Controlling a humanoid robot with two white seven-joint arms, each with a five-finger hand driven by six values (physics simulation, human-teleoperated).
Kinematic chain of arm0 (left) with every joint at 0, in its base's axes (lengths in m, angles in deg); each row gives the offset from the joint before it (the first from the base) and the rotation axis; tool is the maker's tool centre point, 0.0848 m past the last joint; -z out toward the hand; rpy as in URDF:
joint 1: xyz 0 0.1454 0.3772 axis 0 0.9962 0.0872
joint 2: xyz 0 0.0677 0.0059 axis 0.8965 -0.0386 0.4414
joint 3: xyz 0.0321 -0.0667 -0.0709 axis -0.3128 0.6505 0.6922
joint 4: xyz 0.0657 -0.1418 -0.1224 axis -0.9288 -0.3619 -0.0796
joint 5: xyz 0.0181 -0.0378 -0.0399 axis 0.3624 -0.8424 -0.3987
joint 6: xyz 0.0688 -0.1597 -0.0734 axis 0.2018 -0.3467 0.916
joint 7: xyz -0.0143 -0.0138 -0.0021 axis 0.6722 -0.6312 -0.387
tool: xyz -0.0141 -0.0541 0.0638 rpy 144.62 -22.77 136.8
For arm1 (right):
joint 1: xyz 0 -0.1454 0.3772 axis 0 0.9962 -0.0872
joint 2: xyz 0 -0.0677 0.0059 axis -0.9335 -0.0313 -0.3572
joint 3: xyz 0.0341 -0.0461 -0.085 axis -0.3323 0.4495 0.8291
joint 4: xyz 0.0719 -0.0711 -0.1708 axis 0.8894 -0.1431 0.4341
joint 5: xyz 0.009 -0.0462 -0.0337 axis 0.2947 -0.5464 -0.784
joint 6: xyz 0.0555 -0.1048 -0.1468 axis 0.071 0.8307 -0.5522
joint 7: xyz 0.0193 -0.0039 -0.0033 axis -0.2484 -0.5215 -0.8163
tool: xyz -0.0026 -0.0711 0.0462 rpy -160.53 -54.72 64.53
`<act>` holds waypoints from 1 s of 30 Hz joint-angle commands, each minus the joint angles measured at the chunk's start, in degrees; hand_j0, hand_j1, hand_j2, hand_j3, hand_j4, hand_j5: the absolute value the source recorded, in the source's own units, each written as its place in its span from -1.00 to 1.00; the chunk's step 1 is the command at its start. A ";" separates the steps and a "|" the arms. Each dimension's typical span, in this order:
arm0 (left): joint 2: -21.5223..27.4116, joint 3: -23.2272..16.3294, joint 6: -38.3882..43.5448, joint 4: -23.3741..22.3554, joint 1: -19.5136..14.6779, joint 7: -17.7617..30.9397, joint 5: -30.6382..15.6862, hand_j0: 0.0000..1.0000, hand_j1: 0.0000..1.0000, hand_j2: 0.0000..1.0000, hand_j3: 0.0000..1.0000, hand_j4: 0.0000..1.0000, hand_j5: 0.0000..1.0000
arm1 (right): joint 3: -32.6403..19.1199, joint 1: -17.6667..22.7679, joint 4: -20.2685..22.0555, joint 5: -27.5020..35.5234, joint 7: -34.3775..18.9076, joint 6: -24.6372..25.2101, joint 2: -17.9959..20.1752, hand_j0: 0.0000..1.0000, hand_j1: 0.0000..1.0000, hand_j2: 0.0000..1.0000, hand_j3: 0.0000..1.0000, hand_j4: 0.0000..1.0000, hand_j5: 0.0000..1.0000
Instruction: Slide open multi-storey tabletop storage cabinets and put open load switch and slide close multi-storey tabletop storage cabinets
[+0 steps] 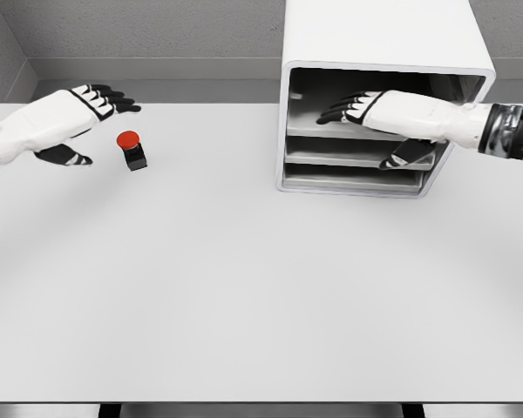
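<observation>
I am holding my right hand (392, 117) in front of the white storage cabinet (383, 52), which is standing on the far right part of the white table (244, 287). My fingers there are lying stretched out and relaxed, pointing to the left at the level of the upper shelf, and my thumb is hanging lower, near the middle shelf; this hand is gripping nothing. The cabinet is showing three levels on its front side. I am seeing no object in any of them, though my hand and forearm are covering part of the upper two.

The load switch (132, 149), a small black body with a red round button on top, is standing upright on the table at the far left, well apart from the cabinet. My left hand (65, 122) is hovering just beside it, fingers spread loosely above and thumb below, not touching it.
</observation>
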 commanded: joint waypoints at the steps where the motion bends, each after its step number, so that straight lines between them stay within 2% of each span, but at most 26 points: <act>1: -1.09 -1.74 0.02 -2.58 -0.26 0.02 -1.34 1.00 1.00 1.00 1.00 1.00 1.00 | -0.05 0.00 -0.06 0.05 -0.05 0.13 -0.62 1.00 1.00 1.00 1.00 1.00 1.00; 2: -2.05 -3.49 0.02 -4.24 -2.11 0.10 -1.43 1.00 1.00 1.00 1.00 1.00 1.00 | -0.05 0.00 -0.06 0.05 -0.05 0.13 -0.62 1.00 1.00 1.00 1.00 1.00 1.00; 4: -3.99 -5.17 0.02 -6.97 -3.34 0.10 -1.43 1.00 1.00 1.00 1.00 1.00 1.00 | 0.04 0.35 -0.77 -0.04 -0.14 0.13 -0.79 1.00 1.00 1.00 1.00 1.00 1.00; 13: -5.48 -8.51 0.02 -8.99 -5.80 0.10 -1.43 1.00 1.00 1.00 1.00 1.00 1.00 | 0.12 1.05 -1.38 -1.71 -0.49 0.13 -1.15 1.00 1.00 1.00 1.00 1.00 1.00; 19: -6.98 -10.79 0.02 -12.95 -8.26 0.10 -1.43 1.00 1.00 1.00 1.00 1.00 1.00 | 0.47 1.23 -0.85 -1.97 -0.67 0.13 -0.44 1.00 1.00 1.00 1.00 1.00 1.00; 21: -6.98 -10.88 0.02 -13.04 -8.35 0.10 -1.43 1.00 1.00 1.00 1.00 1.00 1.00 | 0.48 1.23 -0.41 -1.80 -0.58 0.13 0.00 1.00 1.00 1.00 1.00 1.00 1.00; 23: -7.24 -12.72 0.02 -13.56 -9.75 0.10 -1.52 1.00 1.00 1.00 1.00 1.00 1.00 | 0.39 1.23 -0.50 -1.36 -0.49 0.13 0.08 1.00 1.00 1.00 1.00 1.00 1.00; 24: -8.73 -13.34 0.02 -15.23 -10.37 0.10 -1.43 1.00 1.00 1.00 1.00 1.00 1.00 | 0.30 1.23 -0.50 -1.18 -0.40 0.13 0.00 1.00 1.00 1.00 1.00 1.00 1.00; 30: -9.00 -15.89 0.02 -16.38 -11.60 0.10 -1.52 1.00 1.00 1.00 1.00 1.00 1.00 | -0.31 1.23 -0.59 -1.09 1.17 0.13 -0.79 0.99 0.99 0.99 0.99 0.99 0.99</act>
